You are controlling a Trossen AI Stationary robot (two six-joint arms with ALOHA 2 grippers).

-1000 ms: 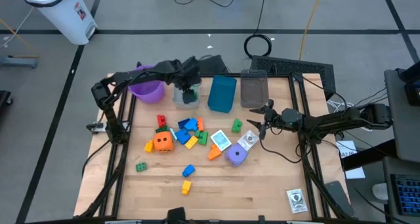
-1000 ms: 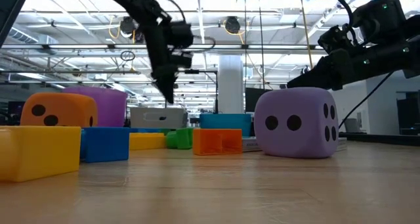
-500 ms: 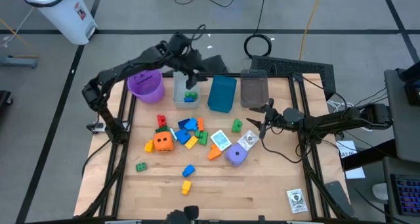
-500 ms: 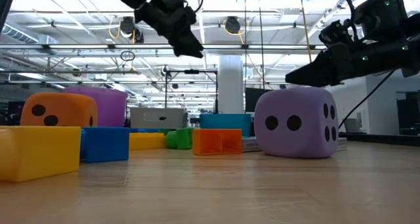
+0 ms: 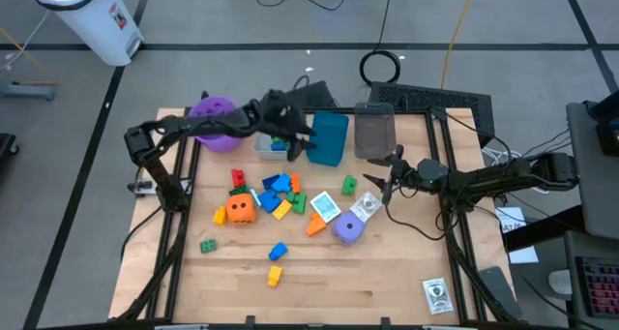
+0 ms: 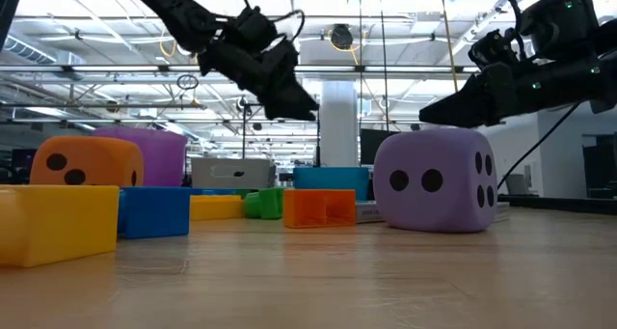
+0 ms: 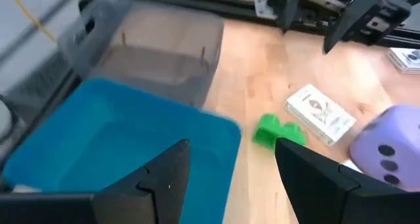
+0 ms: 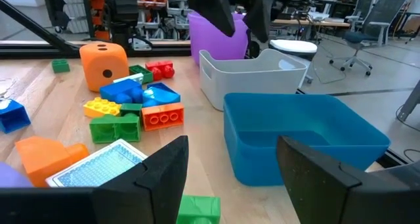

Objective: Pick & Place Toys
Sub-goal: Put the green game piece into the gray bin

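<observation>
- Half a second ago the left gripper hung high over the back edge of the table, behind the clear bin; now it has swung forward and lower, sitting between that bin and the blue bin.
- A second ago it was just above the clear bin; a green brick and a blue one showed there once it lifted.
- Its fingers stand apart with nothing between them.
- The right gripper has not moved over the second; it hovers in front of the grey bin, jaws parted and empty.
- Just beside the right gripper lie a green brick and a flat white printed card box; the purple die sits a little nearer the front.
- The main heap of bricks and the orange die lie in front of the left gripper, unchanged.
- Stray bricks: a green one, a blue one, a yellow one towards the front.
- The wooden table also carries a purple cup and a printed card.
- Beyond it: grey floor, cables, a white waste bin.
</observation>
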